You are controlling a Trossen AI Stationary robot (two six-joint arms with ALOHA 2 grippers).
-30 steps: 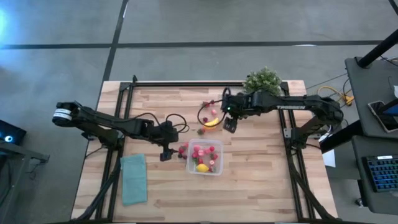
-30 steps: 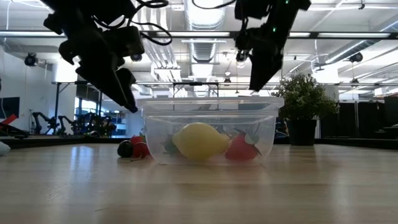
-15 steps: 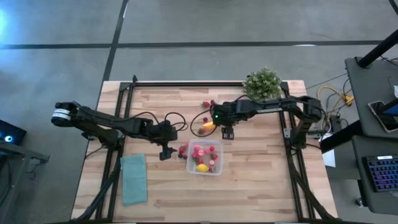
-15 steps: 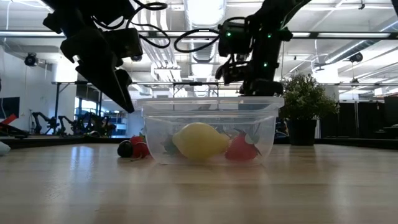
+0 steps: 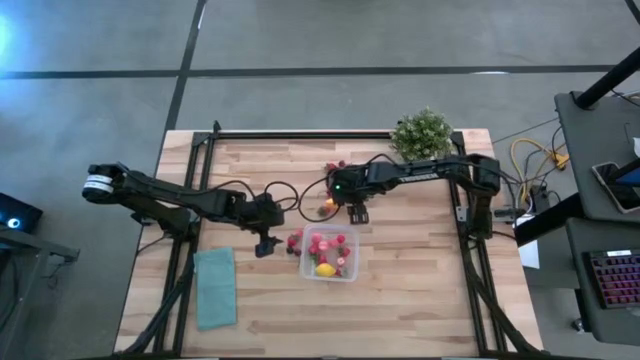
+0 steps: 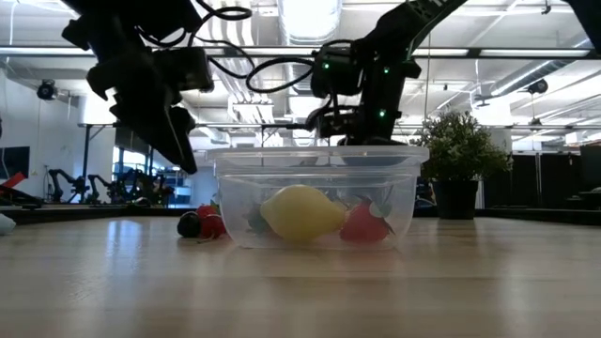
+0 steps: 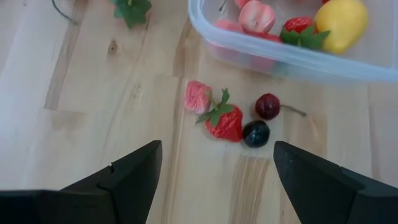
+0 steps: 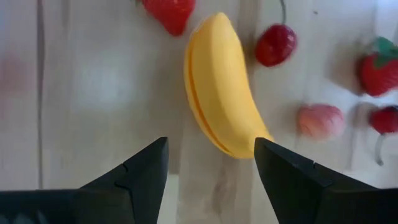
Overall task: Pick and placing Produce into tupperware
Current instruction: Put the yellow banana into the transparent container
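Note:
The clear tupperware [image 5: 352, 262] stands near the table's middle and holds a yellow lemon [image 6: 300, 211] and several red and pink berries. My left gripper [image 5: 265, 245] is open and empty, above a strawberry [image 7: 225, 121], a pink piece [image 7: 198, 96] and two dark cherries [image 7: 267, 106] that lie on the wood just left of the tupperware wall [image 7: 280, 56]. My right gripper [image 5: 357, 213] is open and empty, hovering just beyond the tupperware's far side, over a yellow banana [image 8: 224, 87] that lies flat on the table. Its fingers stand on either side of the banana's near end without touching it.
More loose berries [image 8: 277, 43] lie around the banana. A green potted plant [image 5: 422, 132] stands at the far edge behind the right arm. A teal cloth [image 5: 215, 288] lies flat near the left front. Bare wood lies at the near edge.
My right gripper has moved toward the table's left edge and down, from beside the banana to over the banana behind the tupperware. It has stayed open.

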